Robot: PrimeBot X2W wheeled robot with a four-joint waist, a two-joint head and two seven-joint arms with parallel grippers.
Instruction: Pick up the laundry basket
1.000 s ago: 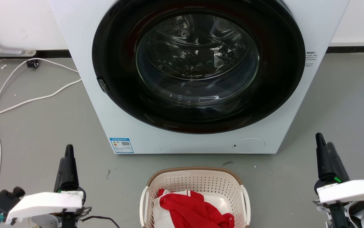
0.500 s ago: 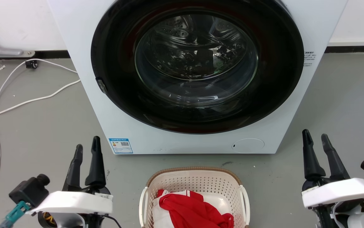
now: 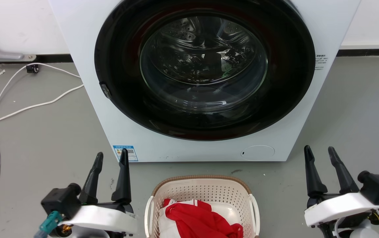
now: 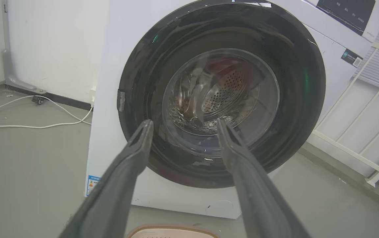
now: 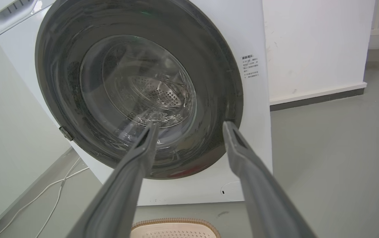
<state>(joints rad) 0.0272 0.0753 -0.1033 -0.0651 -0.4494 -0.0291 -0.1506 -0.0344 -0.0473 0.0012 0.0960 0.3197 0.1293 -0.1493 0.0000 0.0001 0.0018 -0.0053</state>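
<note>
The laundry basket (image 3: 206,191) sits on the grey floor (image 3: 37,145) just in front of the washer (image 3: 107,132), low in the middle of my head view, with a red garment (image 3: 202,219) and white cloth (image 3: 224,207) bunched inside it. My left claw (image 3: 112,152) stands beside its left side and my right claw (image 3: 318,148) farther off on its right, neither touching it. Both have their fingers spread apart, pointing toward the washer, and hold nothing.

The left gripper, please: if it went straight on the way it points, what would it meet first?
Probably the washer door: in its wrist view the open left gripper aims at it, passing above the basket. Depth is unclear.
</note>
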